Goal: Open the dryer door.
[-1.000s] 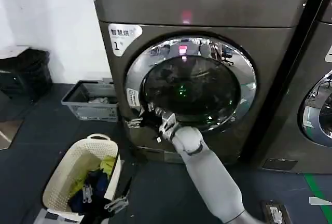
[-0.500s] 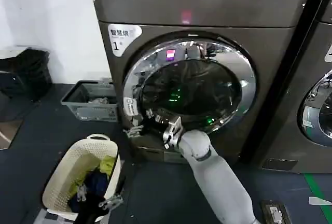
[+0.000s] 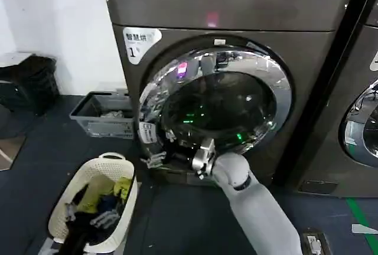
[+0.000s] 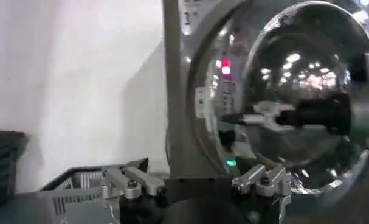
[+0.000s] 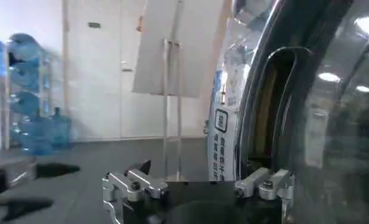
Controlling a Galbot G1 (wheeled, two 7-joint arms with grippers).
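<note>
The dryer (image 3: 236,60) stood at the far middle, the dryer door (image 3: 215,101) on its front, swung slightly ajar at its left edge. The right tool (image 3: 198,157) was at the door's lower left rim. A laundry basket (image 3: 94,205) sat on the floor near left, a crate (image 3: 103,113) farther left, and a neighbouring machine (image 3: 354,119) to the right.

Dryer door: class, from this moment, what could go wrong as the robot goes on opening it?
1. The right gripper is open at the lower edge of the dryer door, hooking rather than clamping it; its fingers may slip off the shiny rim and the barely opened door could swing back.
2. The right forearm stands directly in front of the door, so the door might strike it as it swings wider.
</note>
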